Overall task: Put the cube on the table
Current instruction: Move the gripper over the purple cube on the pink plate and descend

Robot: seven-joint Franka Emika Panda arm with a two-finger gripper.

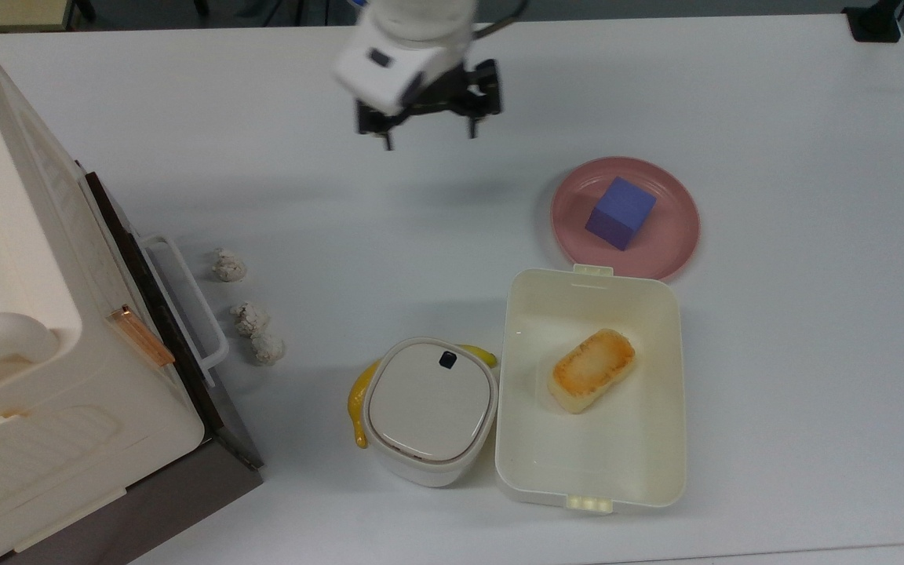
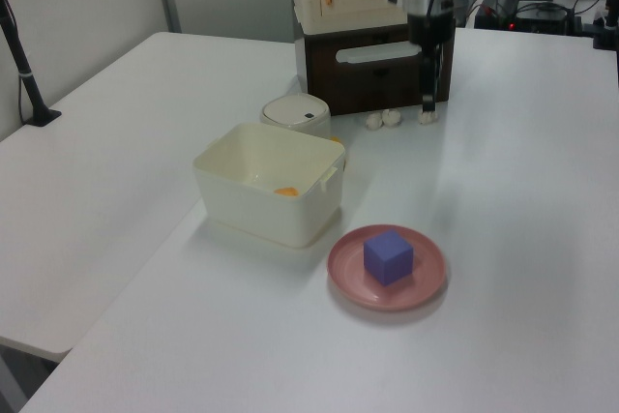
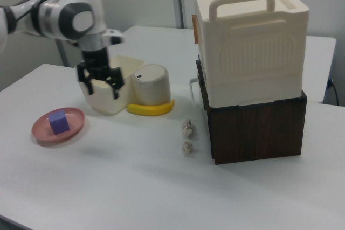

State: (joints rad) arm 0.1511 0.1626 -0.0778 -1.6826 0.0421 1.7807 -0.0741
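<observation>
Blue-purple cube [image 1: 620, 213] on pink plate [image 1: 672, 247]; white counter [image 1: 797, 329]; cream box [image 1: 660, 463] holding orange-topped bread [image 1: 592, 370]; yellow banana [image 1: 355, 404].

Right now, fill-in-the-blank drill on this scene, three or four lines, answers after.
1. The cube sits on the pink ____.
2. The pincer hangs over the table, its fingers ____ and holding nothing.
3. The toasted bread lies inside the cream ____.
4. The yellow ____ lies against the round lidded pot.

Missing words: plate; open; box; banana
</observation>
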